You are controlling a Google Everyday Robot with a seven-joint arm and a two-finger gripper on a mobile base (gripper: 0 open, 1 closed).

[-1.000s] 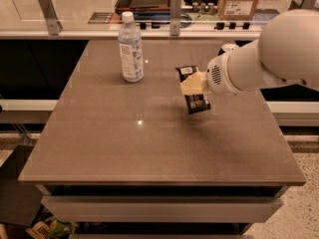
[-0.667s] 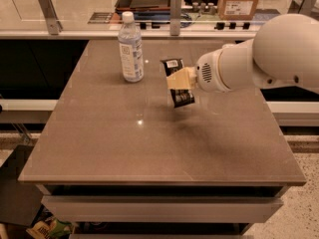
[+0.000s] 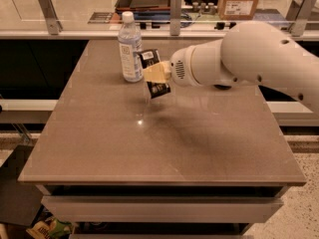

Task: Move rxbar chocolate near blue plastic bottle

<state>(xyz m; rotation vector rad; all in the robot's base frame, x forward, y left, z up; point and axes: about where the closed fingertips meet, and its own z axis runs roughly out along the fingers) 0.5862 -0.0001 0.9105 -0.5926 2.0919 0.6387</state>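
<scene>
rxbar chocolate (image 3: pixel 159 88) clamped in gripper (image 3: pixel 153 73), up off the table (image 3: pixel 164 143), just right of blue plastic bottle (image 3: pixel 130 49).
Gripper fingers closed across bar's middle, bar approx upright w/ slight tilt. Bottle stands upright, far-left on table. White arm (image 3: pixel 249 54) comes in from right. Bar/bottle touching: can't tell.

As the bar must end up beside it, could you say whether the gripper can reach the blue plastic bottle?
Probably yes: the gripper, shut on the rxbar chocolate, hangs close beside the blue plastic bottle, with nothing between them.
</scene>
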